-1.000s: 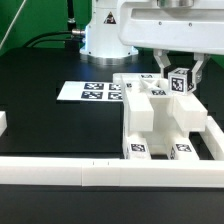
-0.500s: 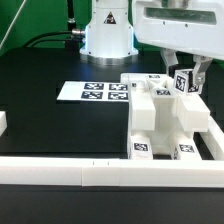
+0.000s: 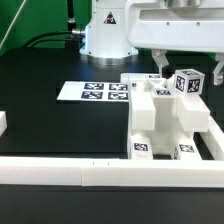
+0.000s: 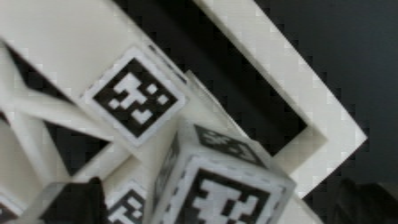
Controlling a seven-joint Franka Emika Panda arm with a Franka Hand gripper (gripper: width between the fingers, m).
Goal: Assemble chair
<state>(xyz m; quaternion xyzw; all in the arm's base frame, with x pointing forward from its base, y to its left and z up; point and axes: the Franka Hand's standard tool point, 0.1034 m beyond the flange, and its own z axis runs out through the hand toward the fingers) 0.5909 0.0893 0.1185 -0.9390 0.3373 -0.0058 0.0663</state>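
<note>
The partly built white chair [image 3: 160, 118] lies on the black table at the exterior view's right, with tags on its near ends. My gripper [image 3: 187, 76] hangs just above its far right part and is open around a small white tagged cube [image 3: 188, 83]. In the wrist view the cube [image 4: 222, 185] is in the space between the jaws, with a dark finger [image 4: 68, 203] on each side of it. Behind it lie a tagged chair piece [image 4: 134, 95] and white bars.
The marker board [image 3: 95, 92] lies flat left of the chair. A long white border rail [image 3: 90, 172] runs along the front, and another [image 3: 214, 135] along the right. A white block [image 3: 3, 122] sits at the left edge. The robot base [image 3: 105, 35] stands behind.
My gripper and the cube have shifted toward the exterior view's right, and the cube has turned a little so more of its tagged faces show.
</note>
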